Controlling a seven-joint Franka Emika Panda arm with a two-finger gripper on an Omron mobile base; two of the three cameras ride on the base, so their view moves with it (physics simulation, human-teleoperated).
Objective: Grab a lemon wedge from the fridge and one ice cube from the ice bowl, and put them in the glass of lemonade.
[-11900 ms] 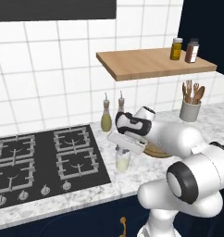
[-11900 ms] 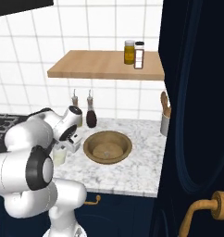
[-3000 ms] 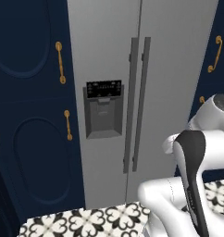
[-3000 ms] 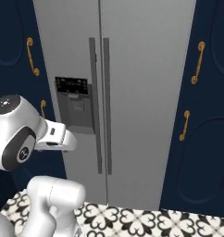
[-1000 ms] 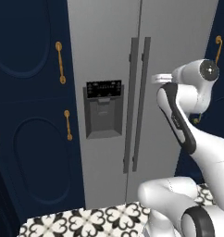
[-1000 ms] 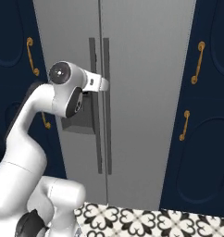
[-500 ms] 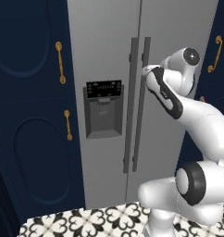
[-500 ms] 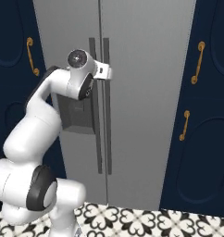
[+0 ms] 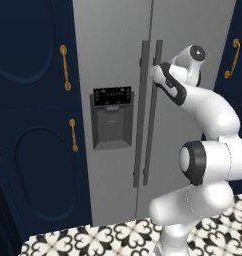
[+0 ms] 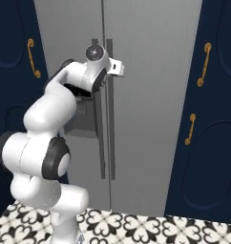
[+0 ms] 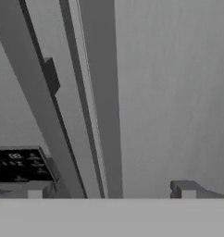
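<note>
Arm raised, open fingers (image 11: pixel 35 190) facing fridge (image 9: pixel 118 60) handles (image 10: pixel 109 114).

Navy cabinets (image 9: pixel 33 125) with gold handles (image 9: pixel 66 67) stand on both sides, above a black-and-white patterned floor (image 10: pixel 151 226).

Both fridge (image 9: pixel 118 60) doors are shut, blocking the inside. The handles (image 9: pixel 154 110) stand proud, with open room in front.
</note>
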